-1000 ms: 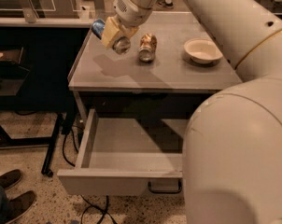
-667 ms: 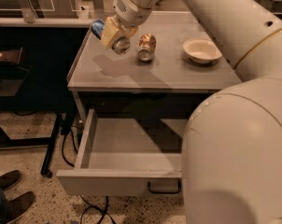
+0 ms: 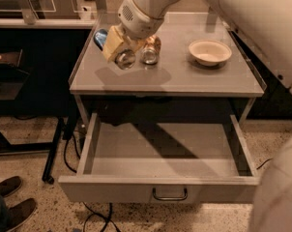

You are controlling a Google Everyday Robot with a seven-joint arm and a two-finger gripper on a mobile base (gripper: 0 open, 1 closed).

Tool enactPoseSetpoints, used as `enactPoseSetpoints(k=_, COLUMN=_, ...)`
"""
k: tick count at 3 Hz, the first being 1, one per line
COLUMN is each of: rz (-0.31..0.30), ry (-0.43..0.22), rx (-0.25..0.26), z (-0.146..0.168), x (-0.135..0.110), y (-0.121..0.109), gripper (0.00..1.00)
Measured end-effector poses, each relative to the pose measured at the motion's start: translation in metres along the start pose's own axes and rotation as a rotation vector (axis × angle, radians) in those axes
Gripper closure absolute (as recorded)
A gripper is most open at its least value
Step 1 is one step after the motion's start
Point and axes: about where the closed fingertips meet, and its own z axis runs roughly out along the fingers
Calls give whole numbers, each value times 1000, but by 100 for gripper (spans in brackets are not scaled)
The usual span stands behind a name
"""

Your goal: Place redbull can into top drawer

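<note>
My gripper [image 3: 115,46] hovers over the left part of the grey table top [image 3: 184,79]. It is shut on the redbull can [image 3: 101,36], which lies tilted between the tan fingers, blue end to the left and shiny metal end toward the front. The top drawer [image 3: 160,191] stands pulled open below the table. Its inside is bare and its small dark handle is on the front panel. The can is held above the table, behind the drawer's opening.
A brown-and-gold can [image 3: 150,50] lies on the table just right of my gripper. A white bowl [image 3: 210,51] sits at the table's right. My arm fills the upper right. Someone's shoes [image 3: 10,197] and cables are on the floor at left.
My gripper with the redbull can has shifted slightly toward the table's front edge. The drawer and the other things have not moved.
</note>
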Motion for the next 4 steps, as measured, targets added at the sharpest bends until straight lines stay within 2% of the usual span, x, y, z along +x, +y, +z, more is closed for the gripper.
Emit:
enactPoseSetpoints(k=1, rz=60, ry=37, rx=-27, z=1, x=50, y=32, gripper=100)
enactPoseSetpoints(k=2, rz=58, ry=33, rx=-27, z=0, x=48, y=32, gripper=100)
enactPoseSetpoints(k=3, rz=61, ry=79, rx=-39, z=1, x=69, y=47, gripper=100)
enactPoseSetpoints(k=4, rz=116, ry=115, rx=-82, z=7, x=104, y=71, gripper=100)
